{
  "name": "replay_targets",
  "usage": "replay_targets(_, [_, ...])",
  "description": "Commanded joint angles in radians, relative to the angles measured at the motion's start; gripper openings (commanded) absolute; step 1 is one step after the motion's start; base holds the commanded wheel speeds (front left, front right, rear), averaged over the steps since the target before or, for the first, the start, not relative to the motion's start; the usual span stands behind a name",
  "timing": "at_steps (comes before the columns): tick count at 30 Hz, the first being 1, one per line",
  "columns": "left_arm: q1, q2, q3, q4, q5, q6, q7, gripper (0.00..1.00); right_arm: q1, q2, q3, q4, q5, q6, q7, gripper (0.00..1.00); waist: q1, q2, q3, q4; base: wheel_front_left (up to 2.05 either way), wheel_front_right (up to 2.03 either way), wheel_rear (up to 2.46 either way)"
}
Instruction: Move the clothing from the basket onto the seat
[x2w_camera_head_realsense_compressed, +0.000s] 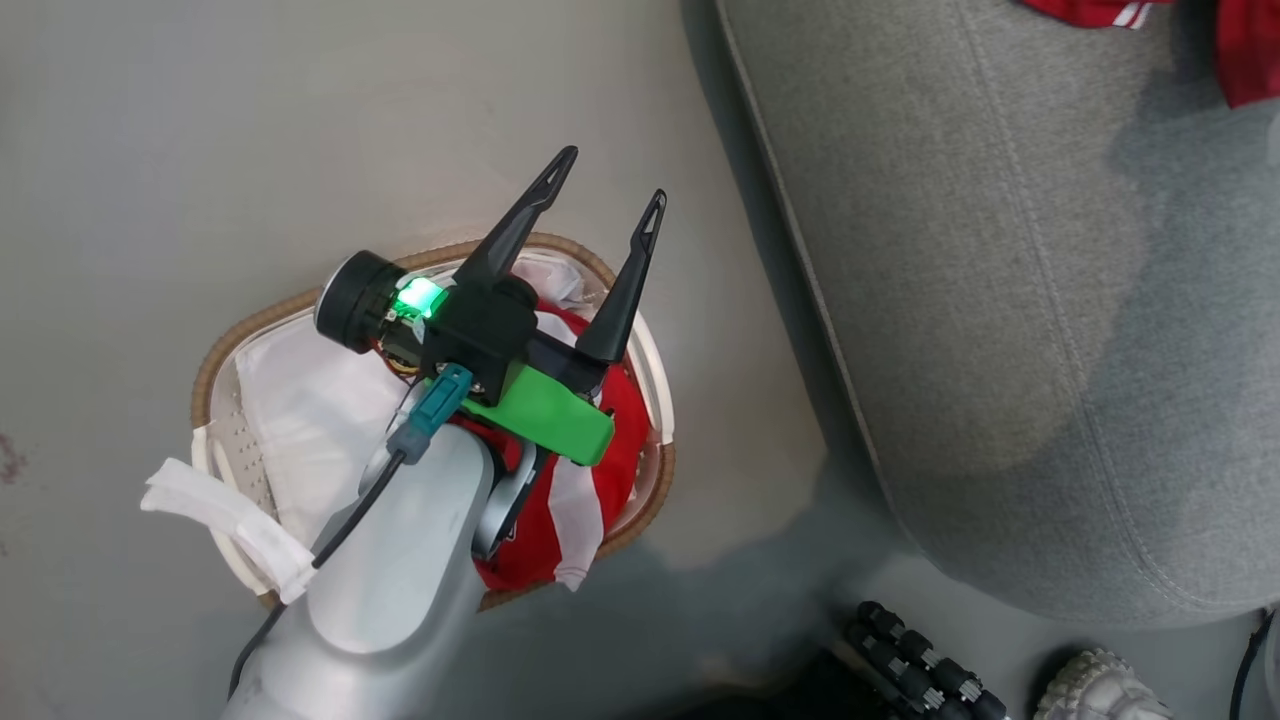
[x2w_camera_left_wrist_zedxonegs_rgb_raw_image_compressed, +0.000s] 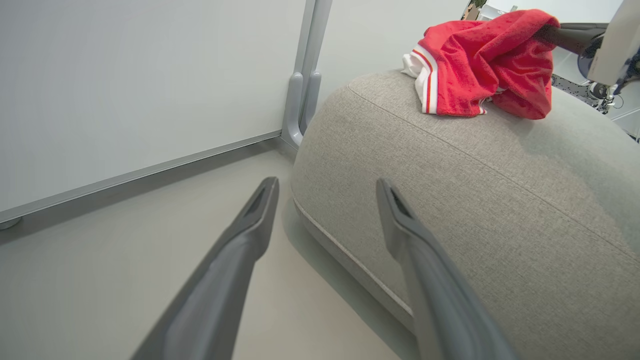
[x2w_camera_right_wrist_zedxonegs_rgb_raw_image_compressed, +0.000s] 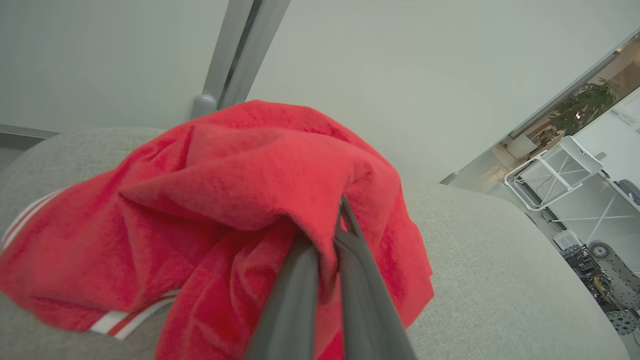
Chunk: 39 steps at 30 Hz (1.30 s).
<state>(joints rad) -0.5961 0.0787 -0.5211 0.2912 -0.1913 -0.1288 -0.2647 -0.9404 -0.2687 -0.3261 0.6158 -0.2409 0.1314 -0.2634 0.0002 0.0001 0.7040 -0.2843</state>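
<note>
We note our left pincer (x2w_camera_head_realsense_compressed: 612, 175) spread wide and empty over the basket (x2w_camera_head_realsense_compressed: 236, 340), one red striped garment (x2w_camera_head_realsense_compressed: 622, 440) inside it, our right pincer (x2w_camera_right_wrist_zedxonegs_rgb_raw_image_compressed: 339, 225) clamped on a second red garment (x2w_camera_right_wrist_zedxonegs_rgb_raw_image_compressed: 225, 200) resting on the grey seat (x2w_camera_head_realsense_compressed: 1000, 250)

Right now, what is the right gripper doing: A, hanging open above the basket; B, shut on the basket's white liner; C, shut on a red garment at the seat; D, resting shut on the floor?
C: the right gripper is pinched shut on a red garment that rests on the grey seat.
</note>
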Motion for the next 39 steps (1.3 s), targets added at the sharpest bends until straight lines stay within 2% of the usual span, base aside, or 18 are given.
replay_targets(1, [-0.005,0.005,0.009,-0.001,-0.004,-0.002,0.0,1.0,0.018,0.001,-0.016,-0.001,-0.01,-0.001,-0.002,0.15,-0.0002,-0.0001,0.005,0.019,0.0,0.0,0.0])
replay_targets(2, [0.004,0.004,0.017,0.0,-0.006,-0.002,0.0,1.0,0.035,0.007,-0.023,-0.008,-0.011,-0.001,-0.002,0.44,-0.0002,-0.0001,-0.003,0.02,0.0,0.0,0.0])
replay_targets(3, [0.012,0.004,0.022,0.001,-0.008,-0.002,0.0,1.0,0.048,0.013,-0.027,-0.019,-0.009,-0.001,-0.002,0.97,-0.0002,-0.0001,-0.012,0.021,0.0,0.0,0.0])
replay_targets(4, [0.02,0.003,0.025,0.001,-0.009,-0.002,0.0,1.0,0.064,0.014,-0.031,-0.03,-0.002,-0.001,-0.002,1.0,-0.0002,-0.0001,-0.021,0.021,0.0,0.0,0.0])
replay_targets(13, [0.107,-0.013,0.068,0.024,-0.024,-0.002,0.0,1.0,0.192,0.02,0.016,-0.146,0.052,-0.001,-0.002,1.0,-0.0002,-0.0001,-0.181,0.046,0.0,0.0,0.0])
replay_targets(22, [0.226,-0.026,0.121,0.046,-0.044,-0.002,0.0,1.0,0.317,0.046,0.116,-0.27,0.147,-0.001,-0.002,1.0,-0.0002,-0.0001,-0.368,0.109,0.0,0.0,0.0])
replay_targets(32, [0.346,-0.027,0.183,0.056,-0.077,0.007,0.0,1.0,0.446,0.102,0.227,-0.303,0.228,-0.001,-0.002,1.0,-0.0002,-0.0001,-0.516,0.193,0.0,0.0,0.0])
replay_targets(39, [0.402,-0.027,0.248,0.074,-0.076,0.051,0.0,1.0,0.535,0.154,0.252,-0.287,0.265,-0.001,-0.002,1.0,-0.0002,-0.0001,-0.577,0.244,0.0,0.0,0.0])
